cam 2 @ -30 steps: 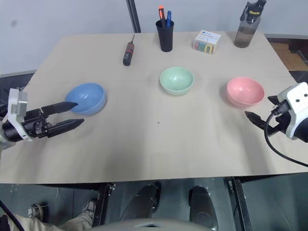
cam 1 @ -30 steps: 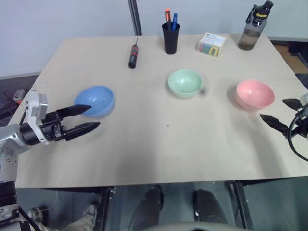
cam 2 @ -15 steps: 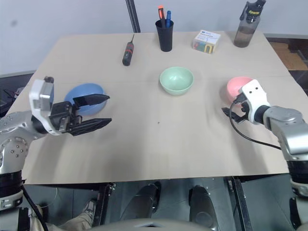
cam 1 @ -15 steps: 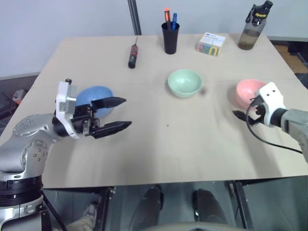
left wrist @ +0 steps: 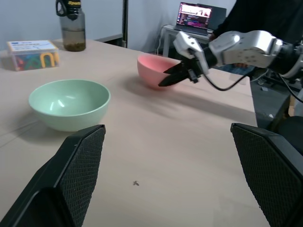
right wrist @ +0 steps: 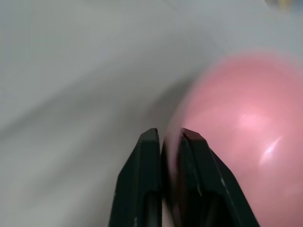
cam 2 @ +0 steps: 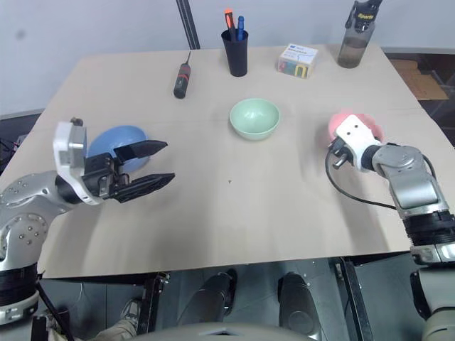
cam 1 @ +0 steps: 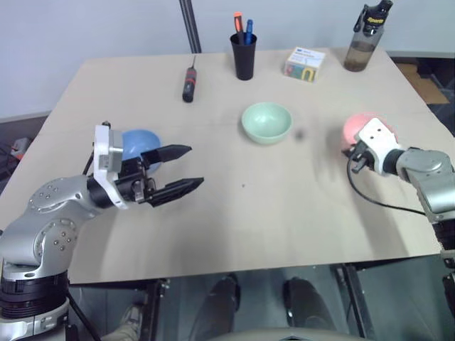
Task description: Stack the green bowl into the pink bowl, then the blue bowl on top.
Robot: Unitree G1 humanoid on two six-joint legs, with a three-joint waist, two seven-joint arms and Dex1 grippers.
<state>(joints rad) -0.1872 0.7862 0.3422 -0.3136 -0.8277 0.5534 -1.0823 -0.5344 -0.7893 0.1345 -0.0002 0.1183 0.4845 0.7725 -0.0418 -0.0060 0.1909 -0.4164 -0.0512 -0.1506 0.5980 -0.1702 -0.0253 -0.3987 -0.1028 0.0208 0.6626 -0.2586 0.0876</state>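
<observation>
The green bowl [cam 1: 266, 122] stands mid-table, upright and empty. At the right, the pink bowl [cam 1: 351, 126] is partly covered by my right wrist. In the left wrist view my right gripper [left wrist: 166, 81] is shut, its black tips at the pink bowl's [left wrist: 154, 70] rim. Up close, the two fingers [right wrist: 147, 156] press together with the bowl's wall between them. The blue bowl [cam 1: 135, 142] sits at the left, half hidden behind my left gripper [cam 1: 186, 169]. That gripper hovers open and empty, pointing toward the table's middle.
Along the table's far edge lie a screwdriver [cam 1: 188, 74], a black pen cup [cam 1: 243, 53], a small colourful box [cam 1: 306, 64] and a dark bottle [cam 1: 362, 39]. Beyond the right side, a person sits by a laptop [left wrist: 196, 10].
My right gripper swung in to the pink bowl's side and went from open to shut. My left gripper moved right past the blue bowl, then held still, staying open.
</observation>
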